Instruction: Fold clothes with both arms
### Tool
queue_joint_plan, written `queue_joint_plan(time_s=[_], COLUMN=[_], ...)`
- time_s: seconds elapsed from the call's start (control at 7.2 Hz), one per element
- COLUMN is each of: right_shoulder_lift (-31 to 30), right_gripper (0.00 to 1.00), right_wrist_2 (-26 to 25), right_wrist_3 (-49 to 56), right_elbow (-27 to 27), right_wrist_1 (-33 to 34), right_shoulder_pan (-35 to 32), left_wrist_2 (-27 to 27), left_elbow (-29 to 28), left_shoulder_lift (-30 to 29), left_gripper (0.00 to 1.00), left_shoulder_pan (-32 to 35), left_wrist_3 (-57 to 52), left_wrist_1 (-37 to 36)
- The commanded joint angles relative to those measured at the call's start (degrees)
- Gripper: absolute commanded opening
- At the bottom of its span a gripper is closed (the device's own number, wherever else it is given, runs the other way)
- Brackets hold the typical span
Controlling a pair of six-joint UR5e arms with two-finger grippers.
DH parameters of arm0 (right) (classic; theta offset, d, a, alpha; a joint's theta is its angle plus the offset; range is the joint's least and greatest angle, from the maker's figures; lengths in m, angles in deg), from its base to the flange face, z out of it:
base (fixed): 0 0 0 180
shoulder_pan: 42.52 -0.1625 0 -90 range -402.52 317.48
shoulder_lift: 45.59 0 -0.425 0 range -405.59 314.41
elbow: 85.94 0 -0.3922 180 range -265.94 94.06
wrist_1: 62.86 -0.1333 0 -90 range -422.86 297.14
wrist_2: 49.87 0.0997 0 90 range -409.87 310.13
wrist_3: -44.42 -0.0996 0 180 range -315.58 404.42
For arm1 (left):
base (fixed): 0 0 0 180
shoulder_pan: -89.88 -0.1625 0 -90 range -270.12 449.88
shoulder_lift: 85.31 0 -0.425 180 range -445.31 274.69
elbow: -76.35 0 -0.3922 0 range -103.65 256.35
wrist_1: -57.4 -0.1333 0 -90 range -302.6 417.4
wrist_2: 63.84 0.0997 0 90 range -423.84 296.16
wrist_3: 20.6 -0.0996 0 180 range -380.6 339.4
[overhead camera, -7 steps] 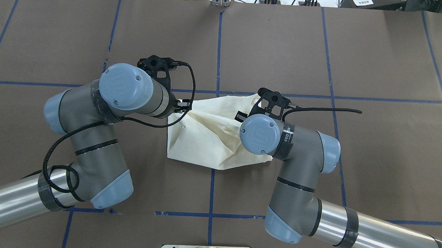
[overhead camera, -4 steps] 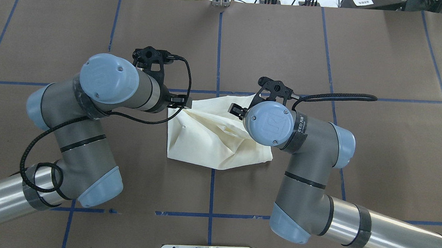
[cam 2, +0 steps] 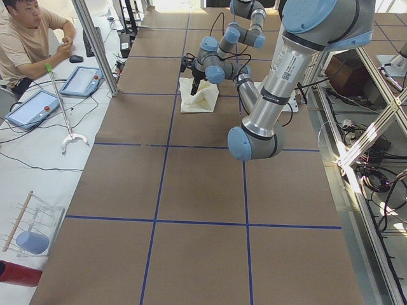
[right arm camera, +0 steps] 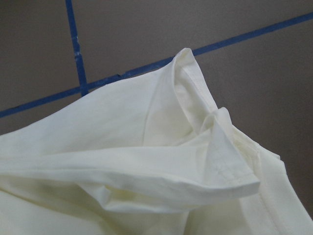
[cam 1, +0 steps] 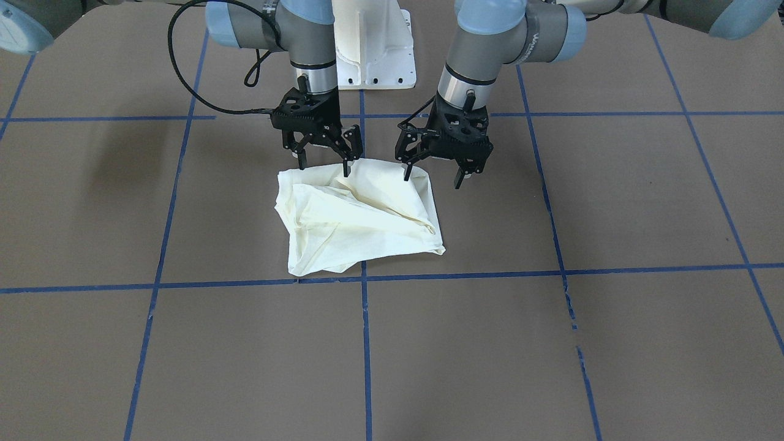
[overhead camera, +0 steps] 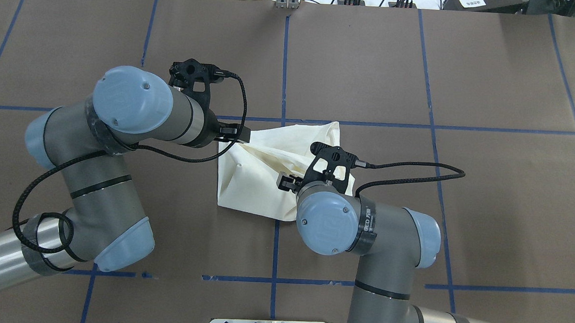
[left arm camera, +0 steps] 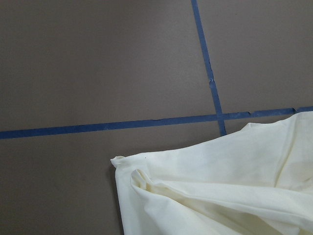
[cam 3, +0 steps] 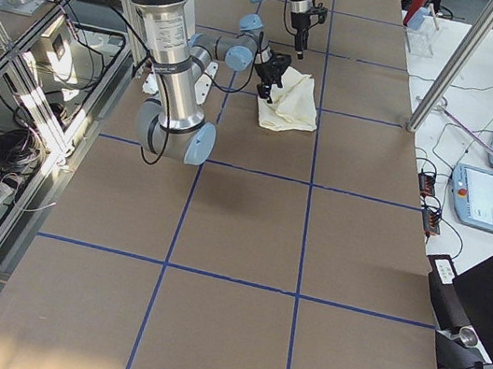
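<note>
The cream-white shirt [cam 1: 358, 214] lies in a loosely folded, creased bundle on the brown table, plain side up, with no print showing. It also shows in the overhead view [overhead camera: 252, 179] and both wrist views [left arm camera: 220, 191] [right arm camera: 146, 156]. My left gripper [cam 1: 432, 177] hangs open and empty well above the shirt's far left corner. My right gripper [cam 1: 324, 165] hangs open and empty above the shirt's robot-side edge on my right. In the overhead view the left gripper [overhead camera: 233, 132] peeks out beside the shirt and the right gripper [overhead camera: 286, 182] is mostly hidden under its wrist.
Blue tape lines [cam 1: 465, 272] cross the brown table [cam 1: 551, 343] in a grid. The white pedestal base [cam 1: 370, 49] stands behind the grippers. An operator [cam 2: 25, 38] sits with tablets [cam 2: 82, 79] beyond the table's far edge.
My right arm has drawn back toward the robot, from the shirt's far right corner to its near edge. My left arm has risen a little. The shirt has not moved.
</note>
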Motion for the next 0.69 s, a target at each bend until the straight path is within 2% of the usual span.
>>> queue_joint_plan(time_s=[0.0,0.56], right_shoulder_lift=[1.14,1.76], right_gripper=[1.00,1.00], right_wrist_2=[-3.55,-3.48], right_wrist_3=[1.26,4.68], right_elbow=[-4.69,-8.82], right_wrist_1=[-0.25,-0.43], right_shoulder_pan=[1.16,-3.65], left_wrist_2=[-0.02,-0.10], left_elbow=[0.67,1.55], left_shoulder_lift=[0.15,0.85], left_gripper=[1.00,1.00], left_shoulder_pan=[0.01,0.01], left_wrist_3=[0.11,0.11], left_wrist_1=[-0.09,-0.17])
